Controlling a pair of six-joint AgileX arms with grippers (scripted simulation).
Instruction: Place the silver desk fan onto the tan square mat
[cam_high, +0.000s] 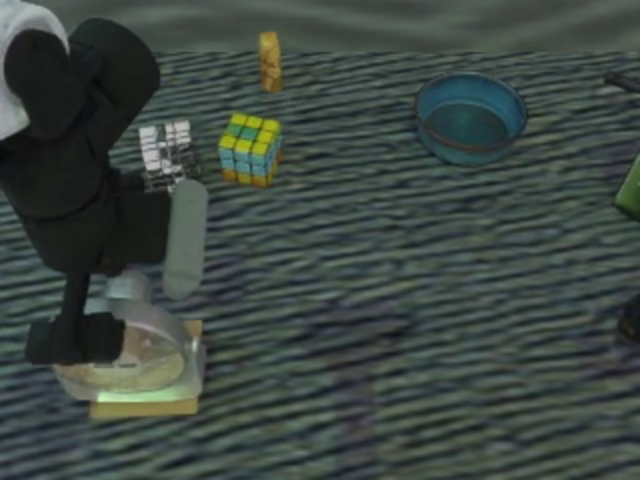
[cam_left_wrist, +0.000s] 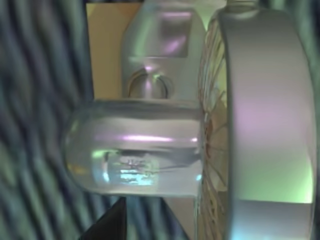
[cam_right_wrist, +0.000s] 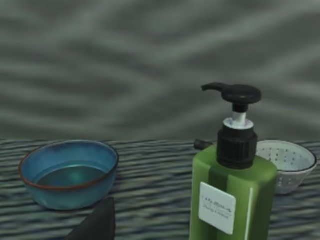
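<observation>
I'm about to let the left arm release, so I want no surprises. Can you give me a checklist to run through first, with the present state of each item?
1. Silver desk fan is over the tan square mat at the table's near left: ok.
2. Fan sits fully within the mat's edges: not ok; its ring overhangs the mat's left side in the top view.
3. Fan resting on the mat rather than held above it: cannot tell.
4. Left pincer at the fan: ok; whether its fingers are shut on it: cannot tell.
5. Silver mirrored cube and coloured cube stand apart from the mat: ok.
6. Right arm away from the mat: ok.
</observation>
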